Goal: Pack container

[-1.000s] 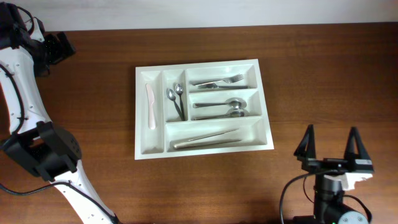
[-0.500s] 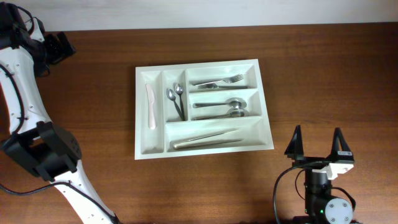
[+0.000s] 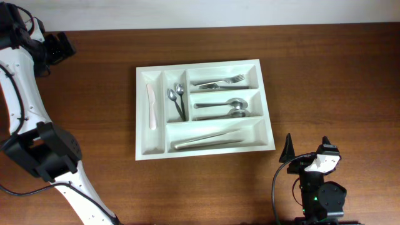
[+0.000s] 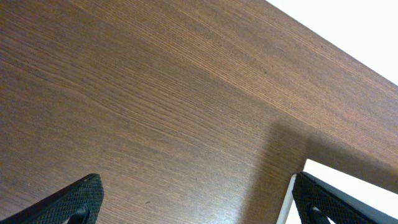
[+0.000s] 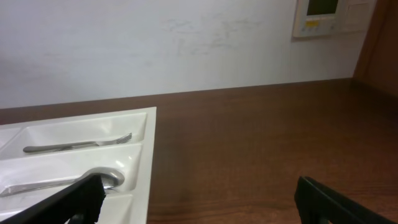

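Overhead: container [image 3: 150, 144] on table [image 3: 325, 75], right claw [image 3: 306, 149] near.

A wooden table [image 3: 325, 75] abuts a white wall [image 5: 124, 43] bearing a panel [image 5: 326, 15].

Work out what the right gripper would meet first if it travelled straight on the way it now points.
Probably nothing close: the right gripper points across bare table, passing right of the container, toward the wall beyond the far edge. Whether it would graze the table first is unclear.
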